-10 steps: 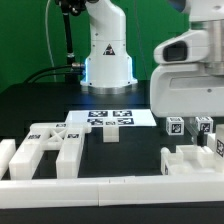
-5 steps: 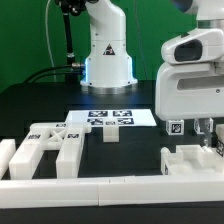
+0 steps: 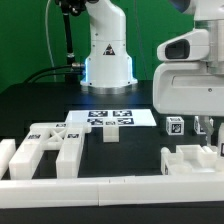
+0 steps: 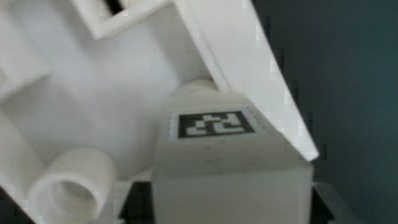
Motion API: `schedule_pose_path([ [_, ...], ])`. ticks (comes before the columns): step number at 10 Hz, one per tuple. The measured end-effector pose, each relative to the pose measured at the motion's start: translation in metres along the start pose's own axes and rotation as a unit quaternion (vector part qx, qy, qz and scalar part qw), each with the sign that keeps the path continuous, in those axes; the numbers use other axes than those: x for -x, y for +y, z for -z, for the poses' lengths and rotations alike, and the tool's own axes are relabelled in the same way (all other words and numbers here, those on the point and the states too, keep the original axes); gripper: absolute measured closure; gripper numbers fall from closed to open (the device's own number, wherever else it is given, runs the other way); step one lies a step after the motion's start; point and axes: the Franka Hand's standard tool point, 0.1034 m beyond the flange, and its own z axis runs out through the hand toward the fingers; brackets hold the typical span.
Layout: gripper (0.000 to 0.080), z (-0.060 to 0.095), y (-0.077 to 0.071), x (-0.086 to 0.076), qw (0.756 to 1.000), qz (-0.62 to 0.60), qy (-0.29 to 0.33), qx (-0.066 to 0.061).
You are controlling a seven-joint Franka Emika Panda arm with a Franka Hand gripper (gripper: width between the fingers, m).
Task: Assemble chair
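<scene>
My gripper (image 3: 207,134) is low at the exterior view's right, its fingers closed around a tagged white chair leg that the hand mostly hides. In the wrist view the leg (image 4: 222,150), with its tag facing the camera, fills the gap between the jaws of my gripper (image 4: 240,208). A large white chair part (image 4: 89,70) lies right beside it. A second tagged leg (image 3: 174,126) stands just to the left of the gripper. A blocky white chair part (image 3: 190,160) sits in front of it. White frame parts (image 3: 45,148) lie at the front left.
The marker board (image 3: 110,117) lies in the middle of the black table, with a small white leg (image 3: 110,136) in front of it. A white border rail (image 3: 110,187) runs along the front edge. The robot base (image 3: 108,55) stands at the back.
The hand has closed on the right-hand tagged leg, which was already between the open fingers a second ago. The other parts have not moved.
</scene>
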Motion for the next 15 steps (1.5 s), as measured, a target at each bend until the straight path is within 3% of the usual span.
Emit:
schedule_pose_path([
  [10,0.0509,0.0,0.0,0.0,1.0,0.0,0.0,0.0],
  [12,0.0509,0.0011,0.0036,0.0009,0.993,-0.115,-0.006,0.002],
  [15,0.0508,0.001,0.0057,0.0044,0.958,-0.287,-0.015,0.008],
])
